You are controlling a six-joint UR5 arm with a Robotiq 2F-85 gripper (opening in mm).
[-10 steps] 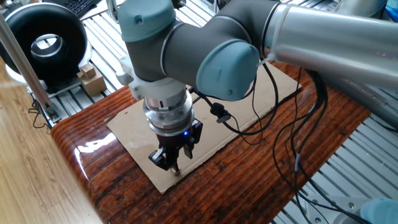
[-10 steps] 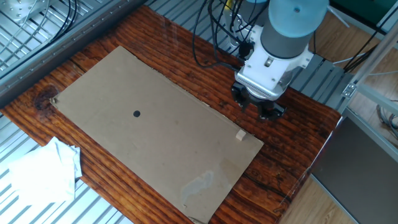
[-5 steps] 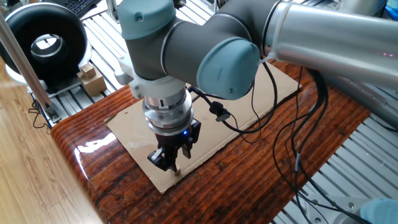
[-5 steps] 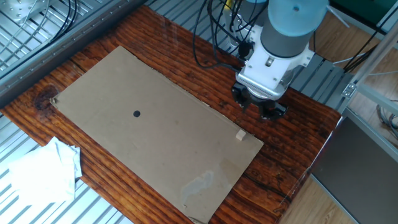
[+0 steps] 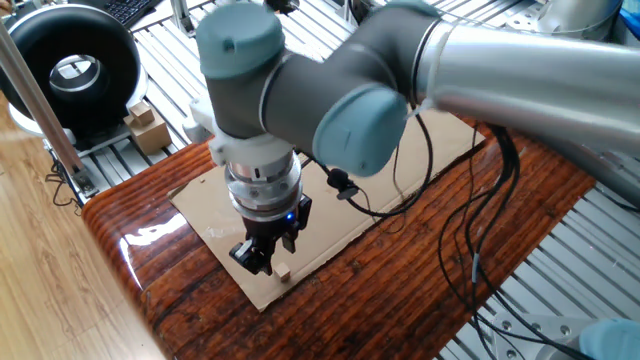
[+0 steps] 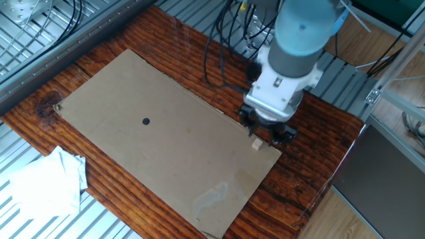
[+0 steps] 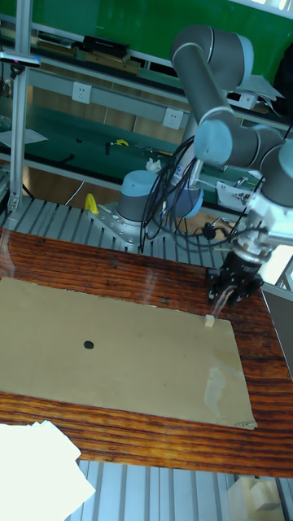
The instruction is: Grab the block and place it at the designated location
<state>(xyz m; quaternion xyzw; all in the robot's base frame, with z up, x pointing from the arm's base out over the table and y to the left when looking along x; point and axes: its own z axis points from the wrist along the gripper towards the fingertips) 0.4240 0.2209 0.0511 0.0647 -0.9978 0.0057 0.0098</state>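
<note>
The block [image 5: 284, 270] is a tiny pale tan cube lying near a corner of the cardboard sheet [image 5: 205, 200]. My gripper [image 5: 268, 255] hangs just above and beside it, jaws open, holding nothing. In the other fixed view the gripper [image 6: 264, 133] is low over the block [image 6: 256, 143], and the designated location [image 6: 146, 121], a dark round dot, lies far to the left on the sheet [image 6: 166, 153]. The tall fixed view shows the block [image 7: 209, 322] just below-left of the gripper [image 7: 229, 295], with the dot [image 7: 88, 344] far left.
A crumpled white cloth [image 6: 46, 182] lies off the sheet's near-left corner. Black cables [image 5: 480, 240] trail over the wooden table [image 5: 400, 290]. A black round device [image 5: 70, 65] and small cardboard boxes [image 5: 147, 125] sit beyond the table's edge.
The gripper has shifted from over the bare wood at the sheet's edge to a spot close above the block. The block has not moved.
</note>
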